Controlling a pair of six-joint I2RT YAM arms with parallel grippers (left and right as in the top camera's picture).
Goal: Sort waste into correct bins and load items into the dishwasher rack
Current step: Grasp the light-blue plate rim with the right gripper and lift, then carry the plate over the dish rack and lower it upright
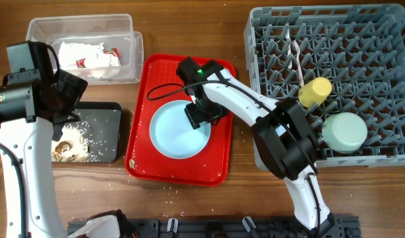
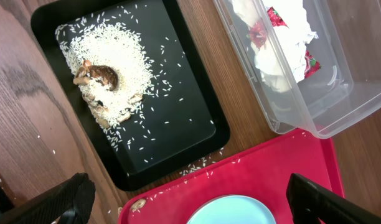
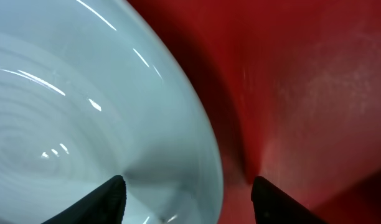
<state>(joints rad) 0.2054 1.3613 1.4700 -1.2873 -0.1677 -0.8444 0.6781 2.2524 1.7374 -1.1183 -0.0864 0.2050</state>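
Right wrist view: my right end effector [image 3: 186, 188] stands part-open astride the light blue plate [image 3: 84, 112], at its two o'clock rim, gripping nothing. The plate lies flat on the red tray [image 3: 302, 93]. It looks stiff, light and glossy-slick, so I'd pinch the rim squarely.

light blue plate [image 1: 169, 135] flat and empty on red tray [image 1: 219, 158]; clear tub [image 1: 40, 30] at back left holds crumpled white napkins [image 1: 90, 56] plus red scrap [image 1: 112, 51]; black tray [image 1: 110, 132] just in front of it has rice crumbs [image 1: 73, 135] piled around brown food scraps [image 1: 59, 149]; grey rack [image 1: 388, 39] on right holds yellow-green cup [image 1: 315, 91] on its side, mint bowl [image 1: 344, 131], thin white utensil [image 1: 297, 56] among the pegs
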